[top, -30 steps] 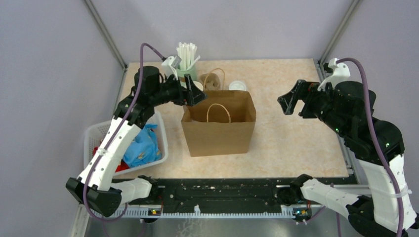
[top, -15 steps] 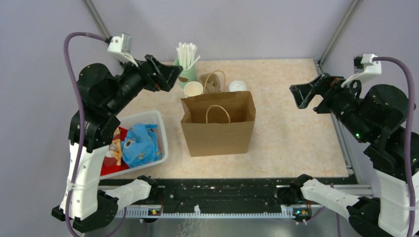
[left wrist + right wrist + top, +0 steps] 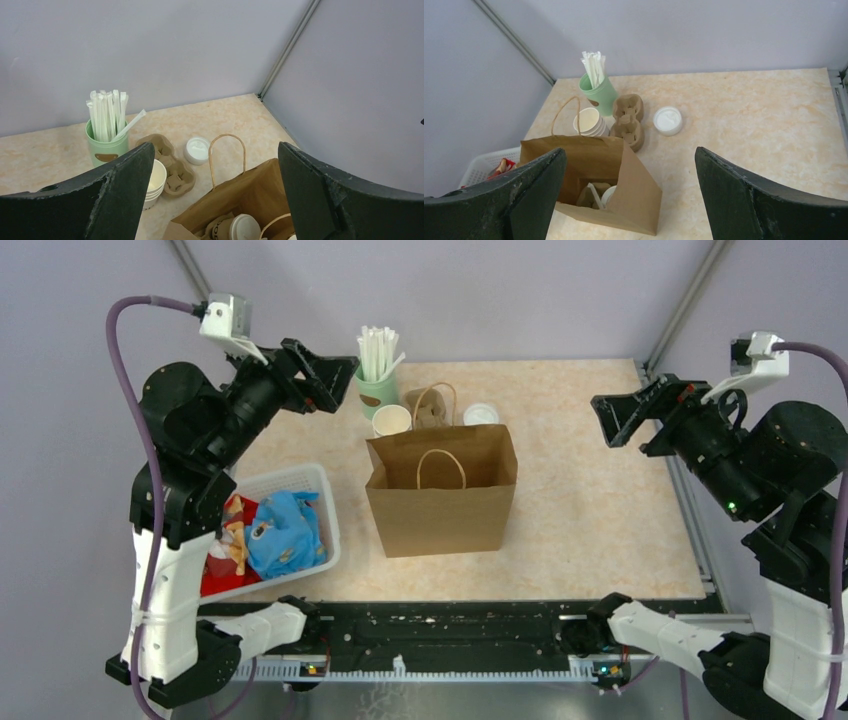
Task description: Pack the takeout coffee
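Note:
The takeout coffee [image 3: 245, 229], a cream cup with dark lettering and a white lid, lies inside the open brown paper bag [image 3: 442, 490]. Its lid also shows in the right wrist view [image 3: 616, 194], next to a straw and a brown pulp piece. My left gripper [image 3: 335, 385] is open and empty, raised above the table's far left, apart from the bag. My right gripper [image 3: 608, 420] is open and empty, raised at the right, well away from the bag. In the wrist views the left gripper [image 3: 214, 150] and the right gripper [image 3: 630, 151] both have wide-spread jaws with nothing between them.
Behind the bag stand a green holder of straws [image 3: 378, 390], a stack of lidless cups [image 3: 391, 420], a brown pulp carrier [image 3: 425, 405] and a loose white lid [image 3: 481, 414]. A white basket [image 3: 190, 505] with a blue packet and snacks sits at the left.
Both arms have risen and drawn back from the bag. The left gripper moved from the bag's left rim up and to the left. The right gripper moved up and to the right.

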Available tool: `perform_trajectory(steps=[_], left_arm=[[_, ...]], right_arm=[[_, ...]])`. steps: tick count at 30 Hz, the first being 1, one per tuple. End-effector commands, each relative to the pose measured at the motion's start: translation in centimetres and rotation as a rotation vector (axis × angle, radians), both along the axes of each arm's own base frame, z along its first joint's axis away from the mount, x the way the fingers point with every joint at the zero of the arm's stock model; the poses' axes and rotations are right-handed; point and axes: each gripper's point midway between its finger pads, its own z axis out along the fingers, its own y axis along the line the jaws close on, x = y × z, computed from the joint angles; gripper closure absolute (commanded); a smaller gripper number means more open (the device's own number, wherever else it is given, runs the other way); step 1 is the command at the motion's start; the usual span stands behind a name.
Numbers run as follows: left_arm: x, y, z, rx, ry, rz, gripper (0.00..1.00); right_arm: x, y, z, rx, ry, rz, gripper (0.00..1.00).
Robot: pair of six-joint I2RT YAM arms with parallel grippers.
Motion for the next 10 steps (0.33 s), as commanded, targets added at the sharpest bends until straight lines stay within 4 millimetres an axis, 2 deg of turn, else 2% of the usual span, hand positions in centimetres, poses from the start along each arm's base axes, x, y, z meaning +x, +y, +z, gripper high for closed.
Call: perform_trajectory(steps=[1,6,10], left_arm=[[-0.1,0.6,0.6,0.018,-0.031,0.024,0.01],[0.0,0.5,0.1,0.031,-0.020,0.021,0.01],[0.0,0.2,0.3,0.025,-0.019,0.009,0.01]], right_arm=[[0.1,0.1,1.7,0.020,-0.047,0.004,0.01],[-0.2,0.6,1.8,0.010,-0.071,0.044,0.01],[-0.8,-0.3,2.0,0.031,-0.085,0.014,0.01]])
